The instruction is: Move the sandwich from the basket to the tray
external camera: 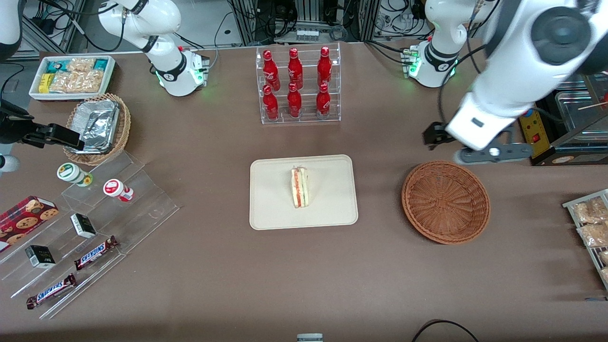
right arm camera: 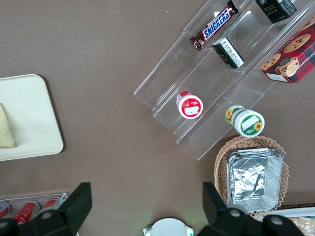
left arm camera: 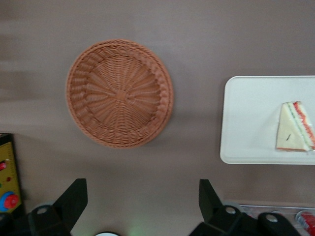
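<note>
1. Sandwich (external camera: 299,187) lay on the tray (external camera: 270,199), roughly at its middle, cut edge with red and green filling facing up; bare tray surface on every side of it, none of it over the rim.
2. Basket (external camera: 445,202) sat toward the working arm's end of the table, well apart from the tray, with nothing in it. Bare tabletop between the two.
3. Gripper (left arm camera: 142,206) hung above the table, farther from the front camera than the basket and clear of its rim. Fingers (left arm camera: 74,199) were spread wide, nothing between them.
4. In the wrist view, both basket and tray edge showed with brown surface all around the basket; no object touched either.
5. Bottle rack (external camera: 298,85), clear acrylic with six red bottles, stood farther from the front camera than the tray, gap between them.
6. Table (external camera: 304,280) was plain matte brown; the wide strip nearest the front camera was bare.
7. Toward the parked arm's end: clear stepped display (external camera: 95,228) with Snickers bars (external camera: 95,252), small cups and boxes; tan wicker basket with foil containers (external camera: 97,126); white bin of snack packets (external camera: 71,76).
8. Wire rack of packaged snacks (external camera: 591,228) sat at the working arm's table edge, apart from the basket.
</note>
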